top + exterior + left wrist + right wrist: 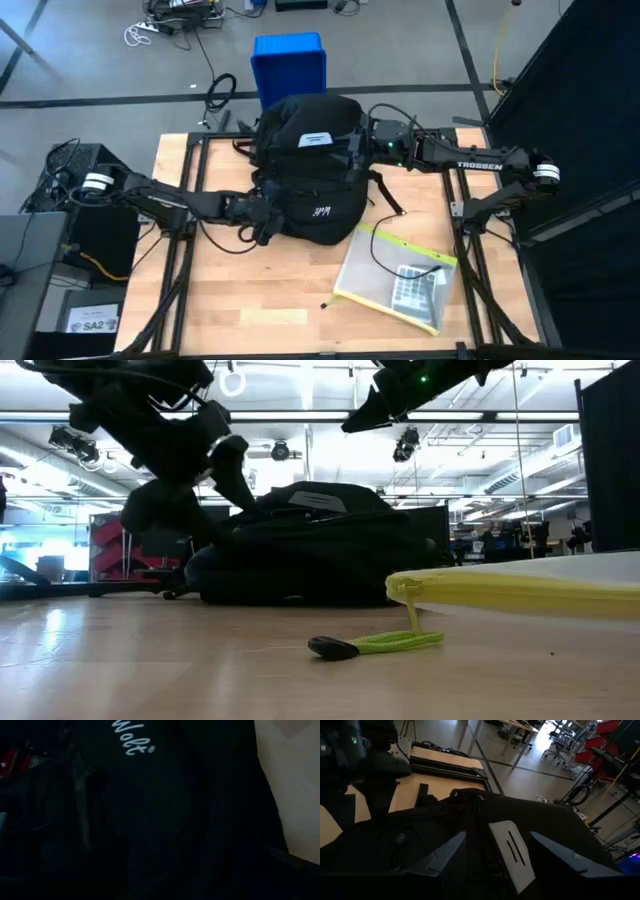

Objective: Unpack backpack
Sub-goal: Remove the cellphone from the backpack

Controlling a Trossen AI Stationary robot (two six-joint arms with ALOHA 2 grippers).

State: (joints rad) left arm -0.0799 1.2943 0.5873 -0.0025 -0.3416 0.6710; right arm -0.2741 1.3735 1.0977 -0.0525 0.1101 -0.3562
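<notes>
The black backpack (305,165) lies flat on the far middle of the table, its white label (316,139) facing up and its white logo print (321,211) toward the near side. My right gripper (505,855) hangs open above the label (512,852), clear of the fabric, as the low view (365,415) also shows. My left gripper (263,217) sits low at the backpack's near-left side. Its wrist view is filled with dark fabric and the logo print (127,737).
A clear pouch with a yellow zip edge (395,280) lies at the near right, holding a calculator. Its green pull strap (385,643) trails on the wood. A blue plastic box (289,62) stands beyond the far edge. Bare wood shows at the near left (240,300).
</notes>
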